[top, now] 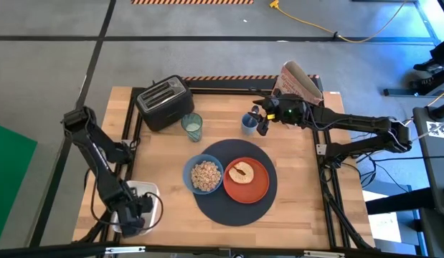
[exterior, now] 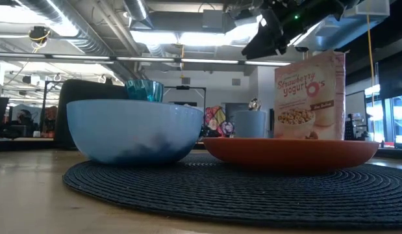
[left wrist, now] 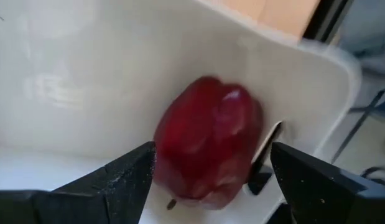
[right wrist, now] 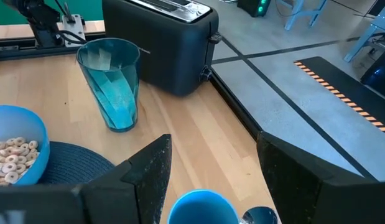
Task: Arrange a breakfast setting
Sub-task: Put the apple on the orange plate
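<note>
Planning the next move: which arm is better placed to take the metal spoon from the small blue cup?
Right. The right gripper hangs open just above the small blue cup holding the metal spoon. The left gripper is far off, open around a red apple on the white tray.

Black toaster [top: 165, 102] parked at about 11 o'clock on the wooden desk [top: 300, 193], two slots up top, looking glossy up close [right wrist: 160, 37]. White tray [top: 151, 204] down at 7 o'clock near the desk's corner, with a dark red apple [left wrist: 208, 146] lying in it against the white wall. Small blue cup [top: 248, 123] around 1 o'clock, rim just peeking in close up [right wrist: 201, 208]. Pink cereal box [top: 300, 82] at the far edge, 1 o'clock too, reading "Strawberry yogurt O's" from desk level [exterior: 310, 94].
</note>
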